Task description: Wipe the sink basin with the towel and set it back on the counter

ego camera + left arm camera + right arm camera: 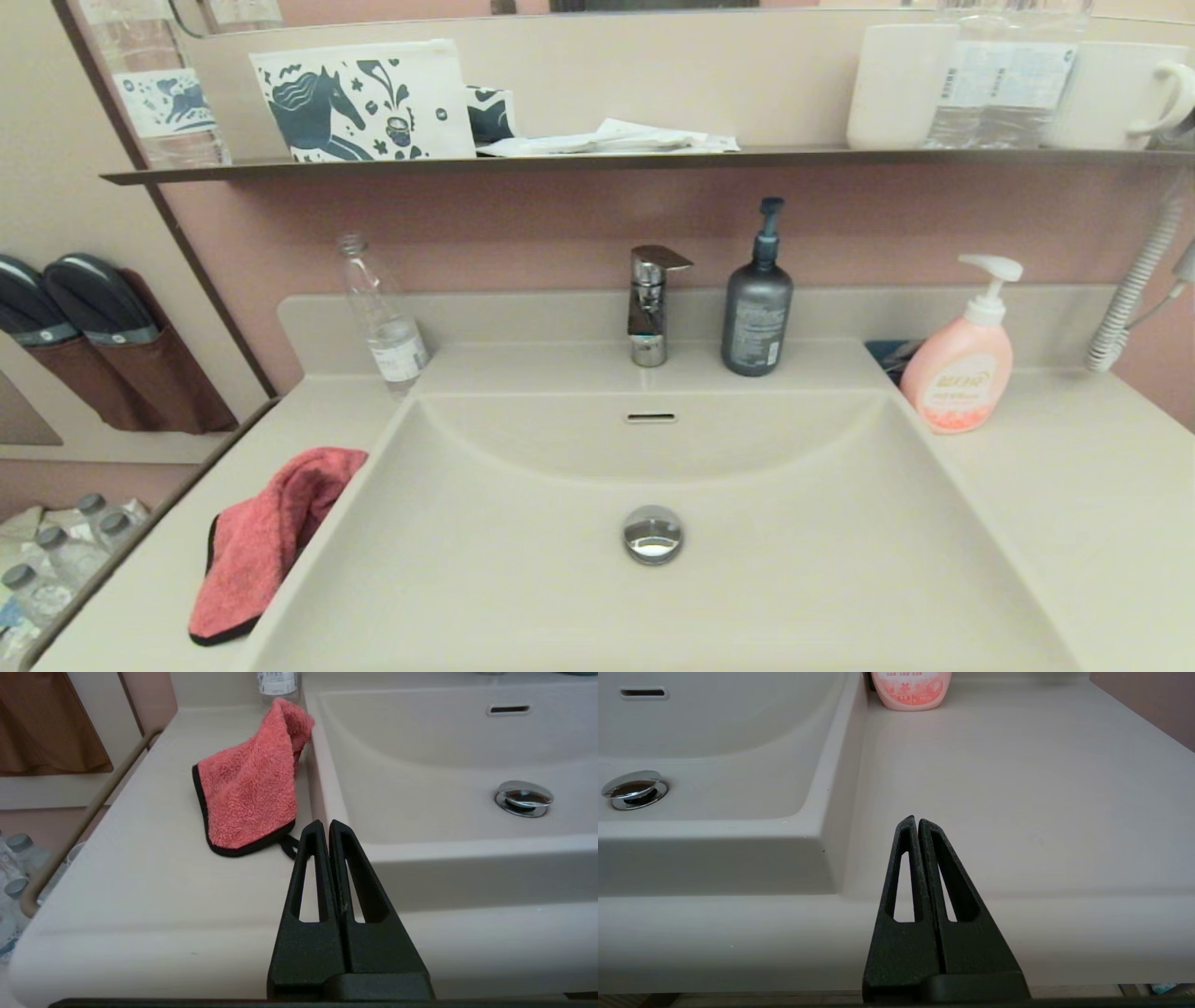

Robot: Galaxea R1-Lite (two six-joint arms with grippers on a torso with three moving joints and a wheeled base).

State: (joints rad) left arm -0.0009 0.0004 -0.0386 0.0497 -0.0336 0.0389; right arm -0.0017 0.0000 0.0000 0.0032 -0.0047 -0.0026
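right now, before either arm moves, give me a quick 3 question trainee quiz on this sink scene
1. True or false: the towel lies in the sink basin.
2. Which gripper is nearer the towel? A) left gripper B) right gripper
3. Fill in: the pink soap dispenser stands on the counter on the robot's ____ side of the basin.

Key
1. False: it lies on the counter at the basin's left rim, one end bunched against it.
2. A: its shut fingers sit just short of the towel's black trim; the right gripper, also shut, is over bare counter on the other side.
3. right
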